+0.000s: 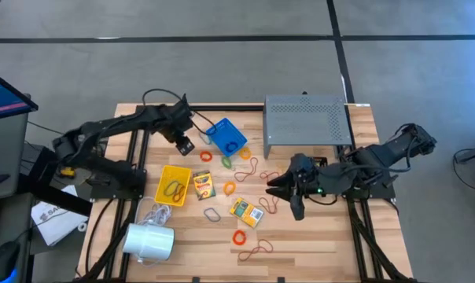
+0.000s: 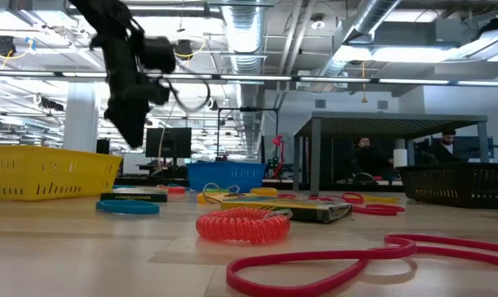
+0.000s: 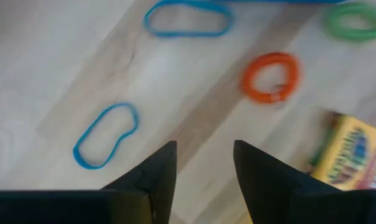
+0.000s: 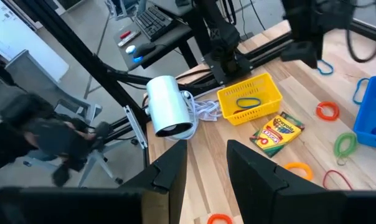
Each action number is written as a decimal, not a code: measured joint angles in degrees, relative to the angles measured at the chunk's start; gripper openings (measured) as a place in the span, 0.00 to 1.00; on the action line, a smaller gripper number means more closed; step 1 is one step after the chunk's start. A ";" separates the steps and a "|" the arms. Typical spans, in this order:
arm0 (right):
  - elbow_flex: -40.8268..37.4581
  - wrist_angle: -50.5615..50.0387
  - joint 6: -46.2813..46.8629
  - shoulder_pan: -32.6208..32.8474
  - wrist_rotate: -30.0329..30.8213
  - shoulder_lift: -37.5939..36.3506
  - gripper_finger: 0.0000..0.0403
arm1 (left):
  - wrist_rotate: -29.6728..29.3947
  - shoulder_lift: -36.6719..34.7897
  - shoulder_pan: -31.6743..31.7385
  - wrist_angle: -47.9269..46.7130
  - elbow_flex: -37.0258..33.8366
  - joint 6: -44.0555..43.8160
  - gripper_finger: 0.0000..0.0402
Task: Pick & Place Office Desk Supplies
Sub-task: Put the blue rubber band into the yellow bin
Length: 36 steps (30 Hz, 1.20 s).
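Rubber bands lie scattered over the wooden table (image 1: 316,248): orange (image 1: 205,156), green (image 1: 226,162), red (image 1: 248,167) and others. One crayon box (image 1: 202,185) lies flat beside the yellow basket (image 1: 173,185); a second crayon box (image 1: 247,212) lies nearer the middle. My left gripper (image 1: 183,144) hangs open above the table, left of the blue basket (image 1: 226,135). In its wrist view, the left gripper (image 3: 205,163) is over bare wood between a blue band (image 3: 105,135) and an orange band (image 3: 270,76). My right gripper (image 1: 287,191) is open and empty, right of the red bands.
A grey perforated shelf (image 1: 307,119) stands at the far edge, behind the right arm. A white cylinder (image 1: 149,240) with a cord lies at the near left corner. The yellow basket (image 4: 249,96) holds bands. A coiled red band (image 2: 242,224) and a red loop (image 2: 340,262) lie near the low camera.
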 joint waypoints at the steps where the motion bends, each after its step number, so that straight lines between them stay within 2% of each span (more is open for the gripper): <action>1: 0.00 0.32 0.03 0.00 0.00 0.00 0.28 | 0.15 1.28 1.16 -0.18 0.00 0.09 0.40; 8: 0.00 1.66 1.22 0.11 0.11 0.00 0.28 | -1.28 9.67 5.98 0.84 0.00 0.06 0.43; 11: 0.00 1.66 1.91 0.11 0.13 0.00 0.28 | -3.55 11.15 6.64 1.88 0.00 -0.19 0.43; 18: 0.00 2.29 1.94 0.11 0.13 -0.01 0.28 | -3.56 13.28 7.01 4.85 0.00 -0.27 0.43; 27: 0.00 4.94 1.92 0.35 0.05 0.00 0.28 | 2.28 17.07 11.18 5.15 0.02 -3.04 0.43; 36: 0.00 6.90 1.92 1.62 0.02 0.00 0.28 | 2.84 17.24 12.70 7.51 0.02 -2.63 0.43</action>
